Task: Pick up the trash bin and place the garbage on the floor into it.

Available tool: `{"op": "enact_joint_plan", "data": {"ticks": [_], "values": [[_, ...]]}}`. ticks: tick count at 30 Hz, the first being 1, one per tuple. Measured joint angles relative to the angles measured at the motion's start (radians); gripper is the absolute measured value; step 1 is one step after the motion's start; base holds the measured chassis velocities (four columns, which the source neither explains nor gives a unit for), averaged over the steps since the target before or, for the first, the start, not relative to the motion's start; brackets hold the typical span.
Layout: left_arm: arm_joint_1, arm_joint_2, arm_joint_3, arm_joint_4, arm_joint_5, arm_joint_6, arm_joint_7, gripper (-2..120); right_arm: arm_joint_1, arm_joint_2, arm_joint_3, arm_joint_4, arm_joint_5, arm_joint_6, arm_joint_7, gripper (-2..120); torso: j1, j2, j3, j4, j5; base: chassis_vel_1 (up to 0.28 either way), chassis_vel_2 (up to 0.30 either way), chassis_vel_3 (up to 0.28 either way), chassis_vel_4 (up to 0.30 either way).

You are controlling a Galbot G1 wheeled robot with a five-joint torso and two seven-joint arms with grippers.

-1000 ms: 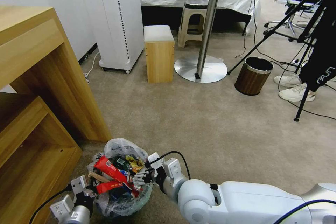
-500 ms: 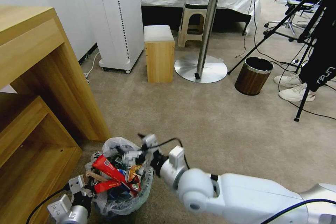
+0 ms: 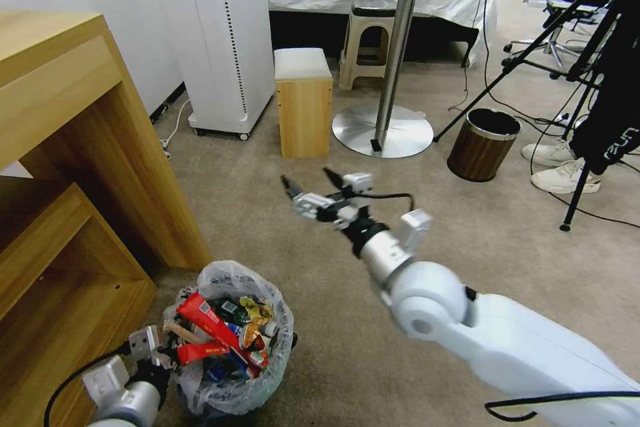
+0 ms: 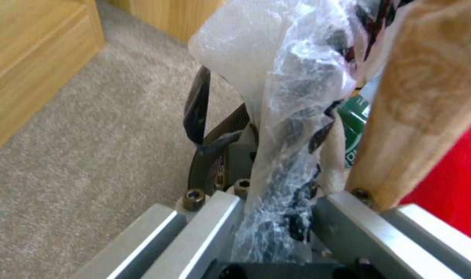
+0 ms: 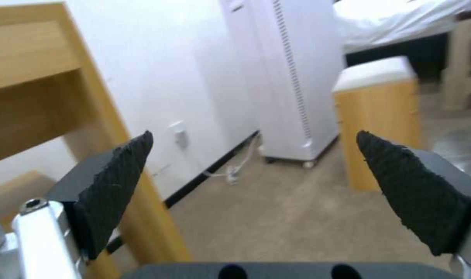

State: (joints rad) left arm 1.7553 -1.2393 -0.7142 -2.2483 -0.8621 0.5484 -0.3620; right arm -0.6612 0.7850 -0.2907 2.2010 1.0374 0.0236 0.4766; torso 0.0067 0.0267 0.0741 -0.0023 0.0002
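The left gripper [image 3: 155, 351] is closed on the plastic-lined rim of the trash bin [image 3: 267, 383], full of garbage [image 3: 220, 337]; label writing is not readable. The right gripper [image 3: 308, 187], wide open and empty, hovers over the carpet to the right of the bin.

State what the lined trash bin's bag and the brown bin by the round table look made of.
The trash bin has a liner of thin clear plastic film, crinkled and glossy, which the left claw grips at the rim. The brown bin looks like wood-grain veneer or laminate, with a shiny metal rim.
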Motion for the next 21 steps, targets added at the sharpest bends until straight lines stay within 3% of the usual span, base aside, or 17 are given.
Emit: {"op": "enact_joint_plan", "data": {"ticks": [8,16,21], "values": [[-0.088,0.123,0.024,0.088,-0.219,0.028,-0.088,0,-0.132,-0.099,0.181,0.039,-0.004,0.006,0.002,100,0.0,0.0,0.0,-0.0001,-0.0003,0.0,0.0,0.0,0.0],[-0.17,0.179,0.065,0.188,-0.317,0.027,-0.13,0,-0.19,-0.119,0.287,0.044,0.002,0.019,0.003,100,0.0,0.0,0.0,0.0001,-0.0002,0.0,0.0,0.0,0.0],[-0.196,0.195,0.083,0.213,-0.354,0.025,-0.15,0,-0.197,-0.122,0.306,0.037,0.002,0.024,0.002,100,0.0,0.0,0.0,0.0001,0.0001,0.0,0.0,0.0,0.0]]}}
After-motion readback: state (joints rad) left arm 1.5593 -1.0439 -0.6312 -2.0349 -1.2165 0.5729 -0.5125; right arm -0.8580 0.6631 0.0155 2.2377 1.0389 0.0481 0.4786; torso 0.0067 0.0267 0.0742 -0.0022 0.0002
